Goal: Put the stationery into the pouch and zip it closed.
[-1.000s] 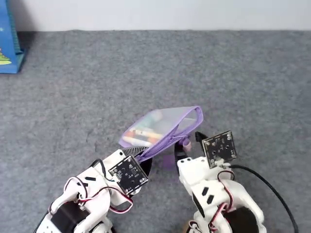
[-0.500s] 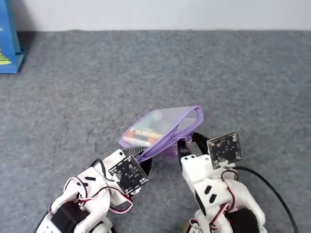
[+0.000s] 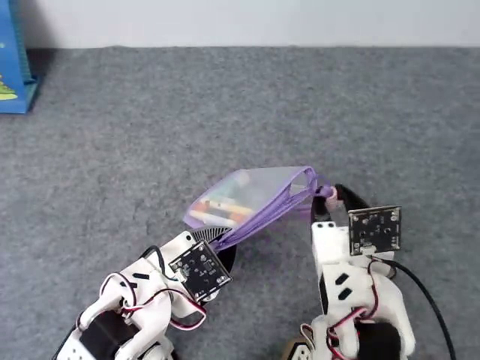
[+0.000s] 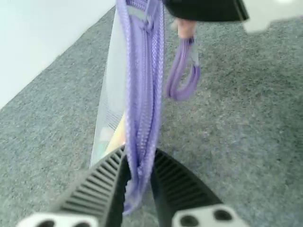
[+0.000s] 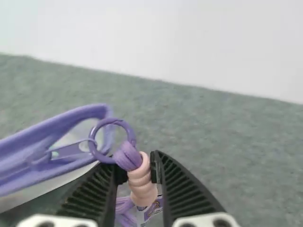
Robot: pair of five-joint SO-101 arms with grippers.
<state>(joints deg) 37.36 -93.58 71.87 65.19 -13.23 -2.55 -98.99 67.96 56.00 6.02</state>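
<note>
The clear pouch [image 3: 251,189] hangs stretched on a slant between the two arms, over the near middle of the grey desk [image 3: 337,105]. Its purple zipper [image 4: 142,85] runs along the edge facing the arms. The stationery [image 3: 219,208] shows through the clear side, bunched toward the left arm's end. From the left wrist, the zipper teeth look meshed all along the stretch I can see.

The left pincer [image 4: 138,165] is clamped on the zipper tape at that end. At the opposite corner, a purple ring [image 5: 112,138] links the slider to a pink bead [image 5: 140,178], and the right pincer [image 5: 137,171] is squeezed tight on that bead. A purple cord loop [image 4: 182,80] dangles beside the zipper there.

Well away, a blue box [image 3: 13,67] stands at the desk's far left edge, against the white wall [image 3: 247,22].
</note>
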